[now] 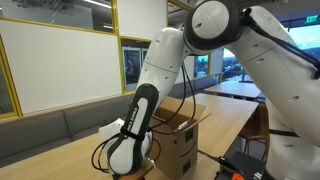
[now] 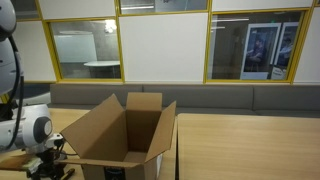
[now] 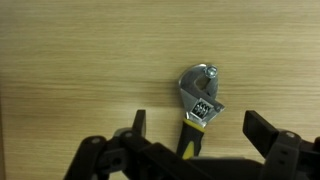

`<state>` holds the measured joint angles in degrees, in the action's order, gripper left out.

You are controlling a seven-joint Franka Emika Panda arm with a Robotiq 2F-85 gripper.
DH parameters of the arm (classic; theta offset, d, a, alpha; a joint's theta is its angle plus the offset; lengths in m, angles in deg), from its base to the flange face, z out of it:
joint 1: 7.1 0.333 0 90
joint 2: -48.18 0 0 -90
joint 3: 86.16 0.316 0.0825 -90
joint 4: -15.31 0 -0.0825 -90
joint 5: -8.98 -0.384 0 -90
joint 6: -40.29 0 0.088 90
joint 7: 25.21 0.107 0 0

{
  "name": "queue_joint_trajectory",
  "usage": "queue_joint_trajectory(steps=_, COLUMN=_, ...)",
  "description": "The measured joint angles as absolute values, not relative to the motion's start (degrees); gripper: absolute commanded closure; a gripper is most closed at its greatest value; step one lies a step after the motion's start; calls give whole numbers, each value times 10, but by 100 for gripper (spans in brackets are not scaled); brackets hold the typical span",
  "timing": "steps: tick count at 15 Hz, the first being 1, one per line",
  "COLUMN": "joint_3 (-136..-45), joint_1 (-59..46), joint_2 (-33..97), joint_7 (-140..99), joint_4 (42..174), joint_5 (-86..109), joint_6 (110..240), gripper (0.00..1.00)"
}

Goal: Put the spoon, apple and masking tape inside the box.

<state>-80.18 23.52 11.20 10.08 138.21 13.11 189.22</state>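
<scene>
Exterior views: box (image 2: pixel 125 140) stands on the tabletop (image 2: pixel 250 140), top flaps up, interior open.
Arm (image 1: pixel 140 120): lowered just beside the box.
Wrist view: fingers (image 3: pixel 140 125) spread wide, holding nothing.
Wrench (image 3: pixel 200 105): flat on the tabletop between the fingers, touching neither.

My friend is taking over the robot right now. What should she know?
Gripper: open, holding nothing, above a wrench on the wooden table, next to the box.
Box: upright, flaps open; its floor is hidden.
Spoon, apple, masking tape: in no view, so nothing is confirmed done.
Left: find all three and put them in the box. The wrench is part of the job.
</scene>
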Motion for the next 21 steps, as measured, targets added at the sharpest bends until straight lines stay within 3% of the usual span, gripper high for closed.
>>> queue_joint_trajectory(steps=8, joint_3=-828, joint_1=238, joint_2=41, joint_7=117, joint_4=1319, joint_5=128, joint_6=1892, gripper=0)
queue_joint_trajectory(steps=21, joint_3=-855, joint_1=247, joint_2=37, joint_7=187, joint_4=1315, joint_5=108, joint_6=1950, gripper=0)
